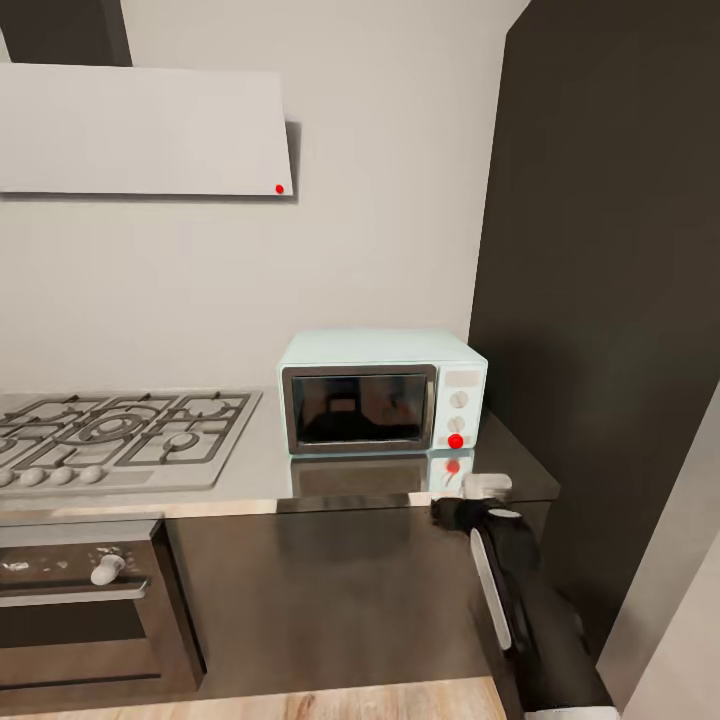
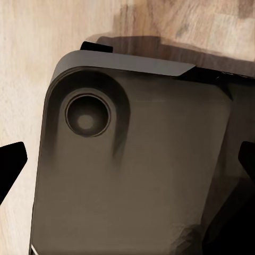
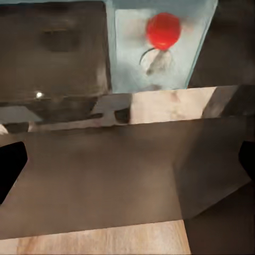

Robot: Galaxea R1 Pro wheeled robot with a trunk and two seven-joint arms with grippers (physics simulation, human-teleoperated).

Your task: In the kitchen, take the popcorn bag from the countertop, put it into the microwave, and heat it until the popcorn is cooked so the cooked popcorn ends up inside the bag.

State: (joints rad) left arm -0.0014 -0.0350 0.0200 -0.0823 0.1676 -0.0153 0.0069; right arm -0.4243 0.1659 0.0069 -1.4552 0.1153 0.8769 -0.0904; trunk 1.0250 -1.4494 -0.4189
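The countertop (image 1: 260,470) carries the microwave (image 1: 382,392), door shut, beside the hob (image 1: 120,435). My right gripper (image 1: 487,487) hangs at the counter's edge below the red knob (image 1: 456,441), fingers spread wide, holding nothing.

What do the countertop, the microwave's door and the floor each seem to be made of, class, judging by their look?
The countertop looks like brushed metal: grey, and it mirrors the microwave standing on it. The microwave's door seems to be dark glass in a grey frame; it is glossy, with faint reflections. The floor looks like light wood, showing grain and plank lines. As renders, these are only looks.
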